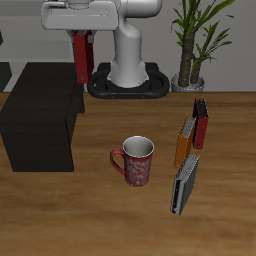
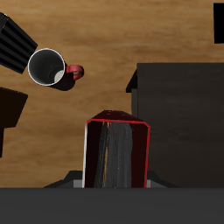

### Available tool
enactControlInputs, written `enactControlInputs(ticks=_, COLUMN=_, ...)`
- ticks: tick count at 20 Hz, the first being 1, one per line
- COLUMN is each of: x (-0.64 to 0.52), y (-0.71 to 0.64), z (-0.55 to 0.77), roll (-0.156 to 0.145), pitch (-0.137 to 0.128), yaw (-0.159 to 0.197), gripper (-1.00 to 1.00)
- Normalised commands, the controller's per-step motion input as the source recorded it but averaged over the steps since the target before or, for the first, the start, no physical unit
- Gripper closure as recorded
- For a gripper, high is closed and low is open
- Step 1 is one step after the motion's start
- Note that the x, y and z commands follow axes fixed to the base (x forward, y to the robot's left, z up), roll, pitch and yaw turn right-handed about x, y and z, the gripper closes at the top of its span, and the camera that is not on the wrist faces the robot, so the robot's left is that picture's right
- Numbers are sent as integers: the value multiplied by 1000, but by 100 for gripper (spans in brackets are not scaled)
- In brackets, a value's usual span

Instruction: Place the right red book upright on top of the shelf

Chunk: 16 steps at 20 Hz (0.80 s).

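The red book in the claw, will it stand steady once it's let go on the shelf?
Probably tippy: the red book hangs upright, slim and tall, so its footprint is narrow. It looks stiff, not sagging. The shelf top is flat and wide, which should help.

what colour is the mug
Red patterned outside, white inside; the mug shows best in the exterior view.

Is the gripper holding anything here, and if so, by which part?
Yes: the gripper holds the red book by its upper end, so it hangs upright beside the back of the shelf. The exact finger contact is hidden.
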Motion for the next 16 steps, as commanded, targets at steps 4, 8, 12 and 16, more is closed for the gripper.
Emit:
enactControlInputs(ticks=4, x=-13, y=-305, z=93, roll=-21, pitch=-5, yaw=-1, gripper=100)
enactControlInputs(ticks=8, x=25, y=-310, z=24, roll=-56, pitch=11, yaw=-23, gripper=100)
enactControlInputs(ticks=12, x=5, y=-282, z=49, roll=-28, pitch=3, yaw=-21, gripper=100)
enactControlInputs(ticks=16, x=43, y=-450, z=-81, roll=-38, pitch=16, yaw=-18, gripper=100)
